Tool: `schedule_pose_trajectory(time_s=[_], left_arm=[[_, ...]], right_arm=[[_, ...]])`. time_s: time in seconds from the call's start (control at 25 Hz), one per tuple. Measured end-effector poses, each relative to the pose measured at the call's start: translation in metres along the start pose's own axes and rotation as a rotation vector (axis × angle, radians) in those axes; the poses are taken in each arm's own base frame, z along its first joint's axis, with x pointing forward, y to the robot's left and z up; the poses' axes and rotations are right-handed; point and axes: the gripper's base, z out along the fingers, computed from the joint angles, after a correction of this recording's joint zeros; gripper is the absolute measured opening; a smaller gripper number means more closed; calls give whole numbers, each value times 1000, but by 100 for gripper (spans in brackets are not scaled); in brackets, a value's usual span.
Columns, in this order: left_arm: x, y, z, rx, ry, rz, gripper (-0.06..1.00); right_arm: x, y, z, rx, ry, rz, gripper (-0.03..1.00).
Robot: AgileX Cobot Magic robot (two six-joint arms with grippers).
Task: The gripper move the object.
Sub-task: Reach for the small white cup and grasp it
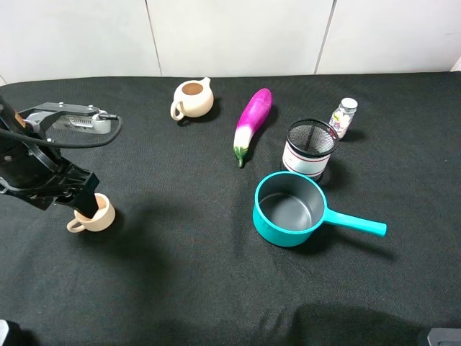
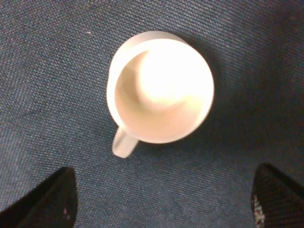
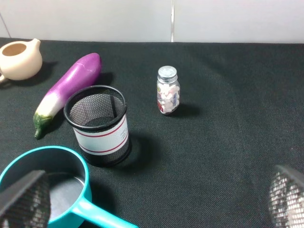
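Underneath everything, a black desk [image 1: 187, 288]. At its left edge, the black left arm [image 1: 29, 169], ending in the left gripper [image 2: 164, 192]: hangs directly over the cup [image 1: 101, 216], fingers [image 2: 50, 202] released, spread wide to either side, grasping nothing and clear of the rim. Off to the right, the right gripper [image 3: 154, 199]: also released, fingers [image 3: 23, 202] far apart, empty, facing the back of the desk. Right of centre, a teal saucepan [image 1: 284, 240], handle pointing right. Further back, a purple eggplant [image 1: 252, 122] lying slanted, green stem toward the front. Just behind the saucepan, a black mesh pen holder [image 1: 306, 160], upright. At the back, left of the eggplant, a round beige pitcher [image 1: 193, 99]. Then the cup itself: stands upright on the desk near the front left, well apart from everything else, loop handle toward the front left. Smallest, a capped bottle [image 1: 344, 117], just beyond the pen holder.
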Motion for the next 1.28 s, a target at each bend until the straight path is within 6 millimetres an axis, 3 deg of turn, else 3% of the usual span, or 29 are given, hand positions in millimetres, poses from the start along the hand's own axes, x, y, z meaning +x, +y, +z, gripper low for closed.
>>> schedule_pose_trajectory(time_s=[0.52, 1.28], left_arm=[[-11, 1, 23, -22, 12, 17, 73], [-15, 1, 26, -45, -18, 29, 73]], right_arm=[[0, 0, 0, 0, 0, 0, 69], [0, 0, 0, 0, 0, 0, 69]])
